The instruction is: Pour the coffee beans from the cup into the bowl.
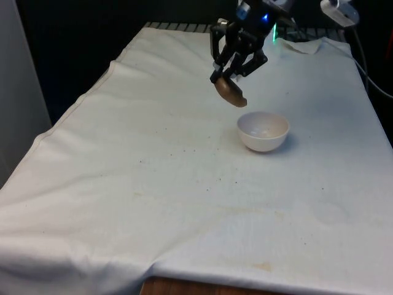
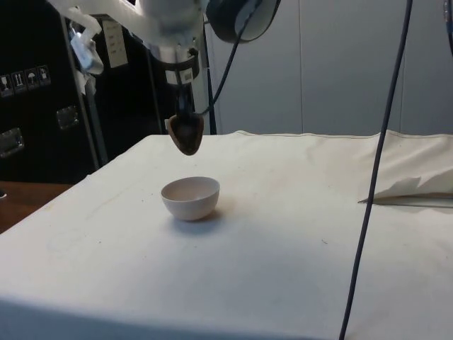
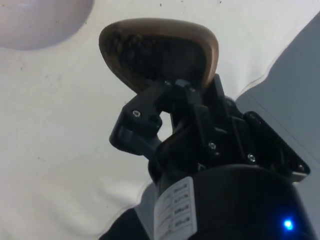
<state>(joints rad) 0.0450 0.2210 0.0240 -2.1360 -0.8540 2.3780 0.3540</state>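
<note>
White cloth [image 1: 123, 184] bears the bowl [image 1: 263, 131]; wrist view shows beans [image 3: 135, 52] inside the claw-pinched [image 1: 228, 78] cup [image 1: 231, 93].

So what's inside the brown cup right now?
In the wrist view, dark coffee beans lie inside the brown cup, which the gripper holds tilted above the white bowl. How deep they go is hidden by the cup's wall.

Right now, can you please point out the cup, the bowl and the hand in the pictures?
cup [image 1: 231, 93], front view, on its brown outer wall.
bowl [image 2: 191, 202], side view, on its white outer wall.
hand [image 1: 228, 72], front view, midway between its fingertips, where they clamp the cup.
</note>
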